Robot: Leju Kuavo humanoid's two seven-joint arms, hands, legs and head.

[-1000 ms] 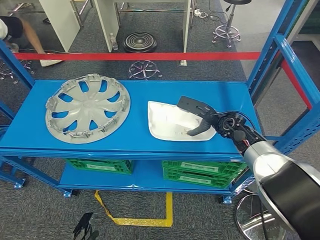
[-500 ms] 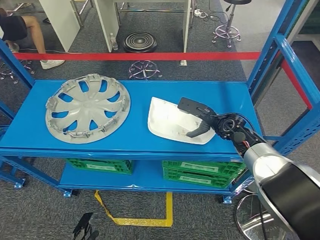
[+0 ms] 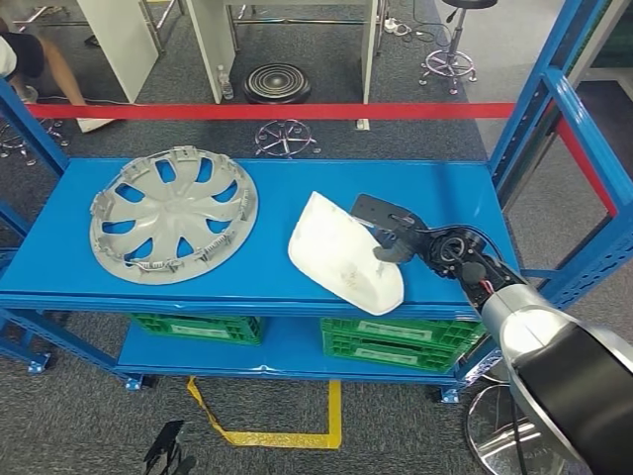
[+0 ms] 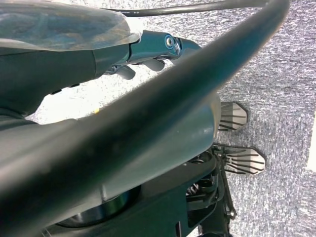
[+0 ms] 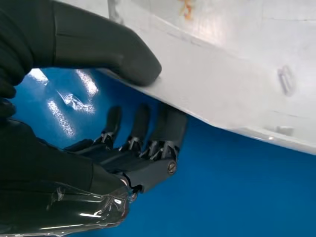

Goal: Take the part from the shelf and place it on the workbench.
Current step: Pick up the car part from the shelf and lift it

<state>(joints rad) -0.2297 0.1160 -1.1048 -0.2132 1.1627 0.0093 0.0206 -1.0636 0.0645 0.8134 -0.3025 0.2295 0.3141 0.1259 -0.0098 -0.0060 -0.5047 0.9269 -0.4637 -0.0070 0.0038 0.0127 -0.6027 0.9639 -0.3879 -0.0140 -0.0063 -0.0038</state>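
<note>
The fingers of the right hand reach under the edge of the white part while the thumb presses on its upper face, so the hand grips the part by its right end. The part, a smooth white shell that looks like a mirror cover, sits on the top level of the blue shelf, tilted: the gripped end is raised and the rest slopes down toward the shelf's front edge, where its lower corner reaches the lip. The left hand hangs low over the grey carpet; whether its fingers are apart or curled cannot be told from the wrist view.

Nearest on the floor lies a yellow tape outline. On the lower level of the shelf stand three green crates, one to the left and two stacked to the right; what they contain cannot be seen. On the top level, well apart to the left of the part, a silver wheel cover lies flat. The blue upright posts of the frame rise at the right, close beside the right arm. Behind the shelf a red tape stretches across. Farther back are chair bases, a black round disc, white table legs, and a person's leg at the far left.
</note>
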